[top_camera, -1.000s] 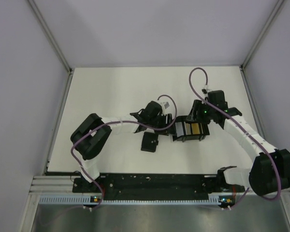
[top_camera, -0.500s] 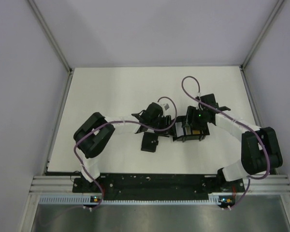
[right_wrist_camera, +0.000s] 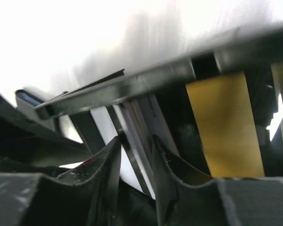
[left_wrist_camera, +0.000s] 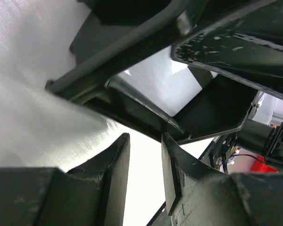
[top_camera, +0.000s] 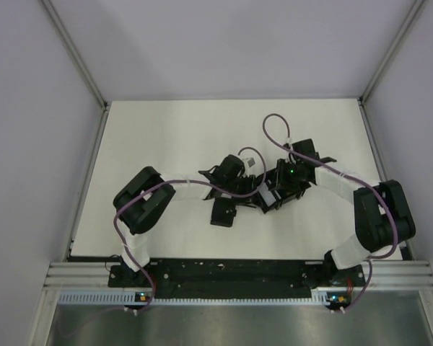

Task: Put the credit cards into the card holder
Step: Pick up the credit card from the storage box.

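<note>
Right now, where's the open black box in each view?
Top external: open black box mid-table, between left gripper and right gripper, partly covered.
Left wrist: box just past the fingers, centre to right.
Right wrist: box fills the frame, its rim crossing the middle, gold patch at right.
Shared landmark: white table around it.
</note>
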Robot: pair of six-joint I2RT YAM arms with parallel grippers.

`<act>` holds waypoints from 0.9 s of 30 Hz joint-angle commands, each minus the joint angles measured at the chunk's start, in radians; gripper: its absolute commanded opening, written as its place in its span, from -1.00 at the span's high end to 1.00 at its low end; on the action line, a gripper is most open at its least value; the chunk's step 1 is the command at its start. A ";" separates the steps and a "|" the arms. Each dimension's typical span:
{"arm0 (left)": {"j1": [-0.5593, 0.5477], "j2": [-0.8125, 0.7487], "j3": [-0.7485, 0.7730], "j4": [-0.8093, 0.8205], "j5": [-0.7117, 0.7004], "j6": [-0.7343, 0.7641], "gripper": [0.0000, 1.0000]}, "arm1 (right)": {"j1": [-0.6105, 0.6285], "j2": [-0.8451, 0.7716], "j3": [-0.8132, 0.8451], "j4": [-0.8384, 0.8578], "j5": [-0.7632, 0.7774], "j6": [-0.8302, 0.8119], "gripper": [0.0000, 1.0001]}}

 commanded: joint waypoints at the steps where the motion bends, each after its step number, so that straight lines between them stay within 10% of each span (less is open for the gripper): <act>1: -0.005 0.005 0.040 0.034 -0.010 0.005 0.27 | 0.021 -0.100 0.015 0.034 -0.073 -0.016 0.52; 10: -0.004 -0.007 0.060 0.006 -0.036 0.011 0.28 | 0.048 -0.155 -0.008 0.007 -0.026 -0.056 1.00; 27: -0.006 -0.107 0.014 -0.027 -0.115 0.037 0.04 | 0.243 -0.269 -0.055 0.044 0.621 -0.048 1.00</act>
